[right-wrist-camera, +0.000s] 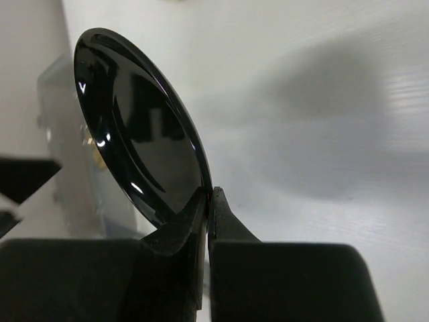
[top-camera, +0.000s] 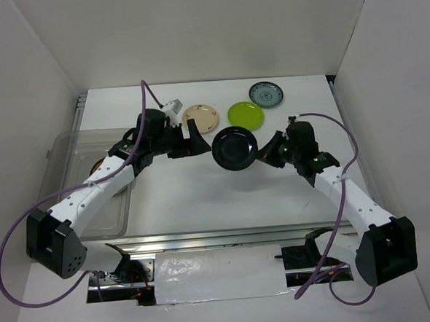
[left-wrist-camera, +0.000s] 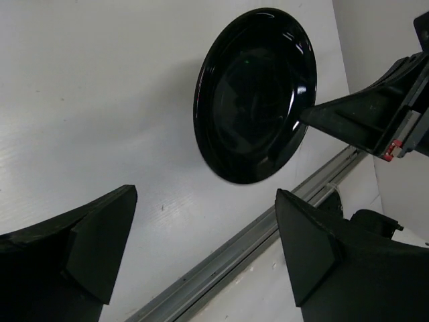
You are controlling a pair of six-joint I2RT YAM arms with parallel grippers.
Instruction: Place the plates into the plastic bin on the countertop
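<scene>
My right gripper [top-camera: 260, 153] is shut on the right rim of a glossy black plate [top-camera: 235, 148] and holds it tilted on edge above the countertop [top-camera: 203, 198]. In the right wrist view the gripper [right-wrist-camera: 209, 201] pinches the plate [right-wrist-camera: 141, 147] at its lower rim. My left gripper [top-camera: 201, 140] is open and empty just left of the plate. In the left wrist view the plate [left-wrist-camera: 255, 94] lies beyond the gripper [left-wrist-camera: 201, 248], apart from its fingers [left-wrist-camera: 100, 241]. A cream plate [top-camera: 201, 118], a lime green plate [top-camera: 246, 114] and a teal patterned plate [top-camera: 266, 93] lie behind.
The clear plastic bin [top-camera: 68, 152] stands at the left under my left arm, with a brownish plate [top-camera: 98, 168] inside. A metal rail [top-camera: 219, 236] runs along the front edge. White walls enclose the counter on three sides.
</scene>
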